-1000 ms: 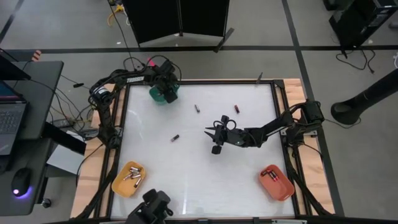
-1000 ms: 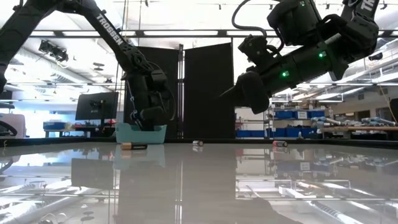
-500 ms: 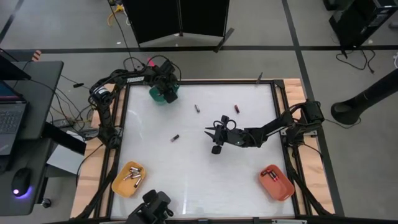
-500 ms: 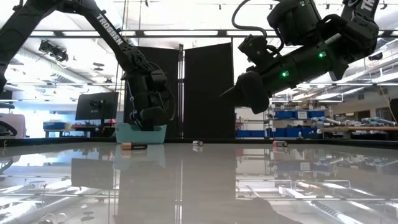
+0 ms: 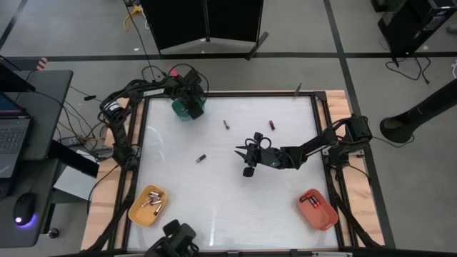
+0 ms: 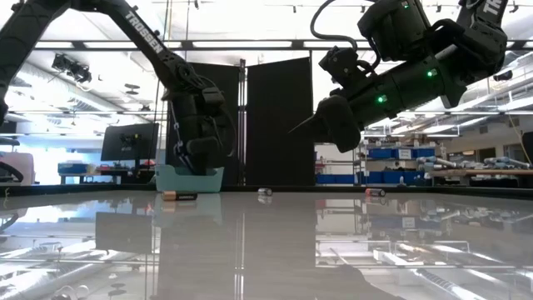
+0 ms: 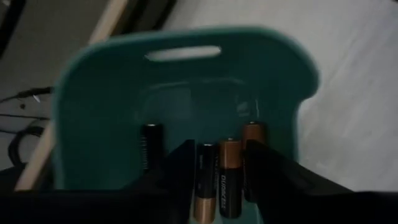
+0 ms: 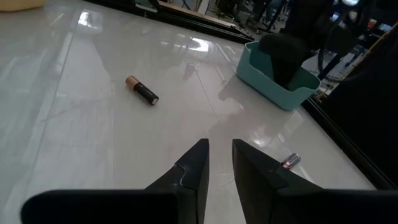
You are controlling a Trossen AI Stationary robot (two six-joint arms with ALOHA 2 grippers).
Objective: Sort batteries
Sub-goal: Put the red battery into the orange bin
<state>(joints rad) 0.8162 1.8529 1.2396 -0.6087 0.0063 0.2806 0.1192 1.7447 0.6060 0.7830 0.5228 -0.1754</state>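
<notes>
Three loose batteries lie on the white table: one [image 5: 226,124], one with a red end [image 5: 272,124], and one [image 5: 201,158]. The green bin [image 5: 184,109] at the far left holds several batteries [image 7: 229,177]. My left gripper [image 7: 219,168] hangs open over this bin [image 7: 186,43], fingers pointing down into it [image 6: 198,162]. My right gripper [image 5: 243,158] hovers above the table's middle, slightly open and empty [image 8: 219,149]. It points toward the battery [image 8: 142,90] and the green bin [image 8: 277,81].
An orange bin [image 5: 148,205] with several batteries stands at the near left. A red bin [image 5: 317,208] with batteries stands at the near right. The table's wooden frame [image 5: 325,100] runs around the white top. A small battery [image 8: 290,161] lies beside my right gripper.
My left arm has shifted a little above the green bin, its elbow moving toward the table's left. My right gripper has kept still, and the loose batteries have not moved.
</notes>
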